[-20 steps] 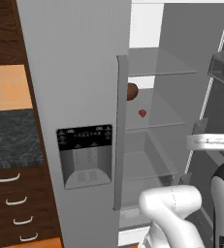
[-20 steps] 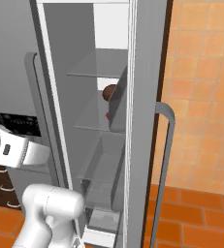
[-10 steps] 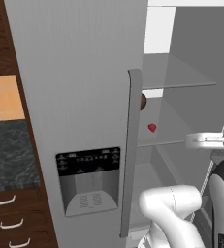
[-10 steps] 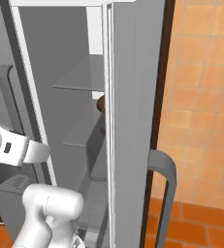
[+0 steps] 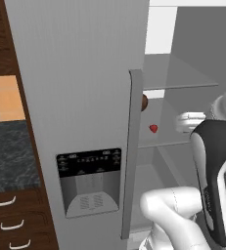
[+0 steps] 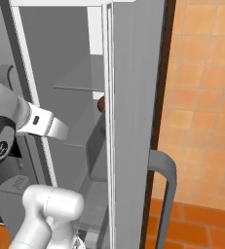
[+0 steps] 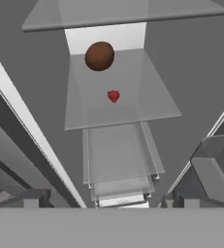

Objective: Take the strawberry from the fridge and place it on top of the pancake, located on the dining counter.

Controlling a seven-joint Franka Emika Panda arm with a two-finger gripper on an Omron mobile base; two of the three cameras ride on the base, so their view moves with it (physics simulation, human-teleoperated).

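The fridge (image 5: 85,73) stands with its right-hand side open. On a glass shelf (image 7: 128,114) inside lies the tiny red strawberry (image 7: 113,96) (image 5: 153,128), alone near the shelf's middle. My gripper (image 7: 108,199) is open and holds nothing. It points into the fridge from in front of that shelf, well short of the berry. In the left base view my white hand (image 5: 190,122) hovers just to the right of the strawberry. The pancake and the dining counter are out of view.
A brown round object (image 7: 100,55) (image 5: 144,101) (image 6: 100,103) sits farther back on the same shelf. Above is another glass shelf (image 7: 118,12), below a clear drawer (image 7: 118,160). The open door (image 6: 133,121) stands on the right, the closed door's long handle (image 5: 131,146) on the left.
Both base views have shifted and the fridge looms larger, so the base has driven closer. My hand has reached further into the open compartment. The strawberry has not moved.
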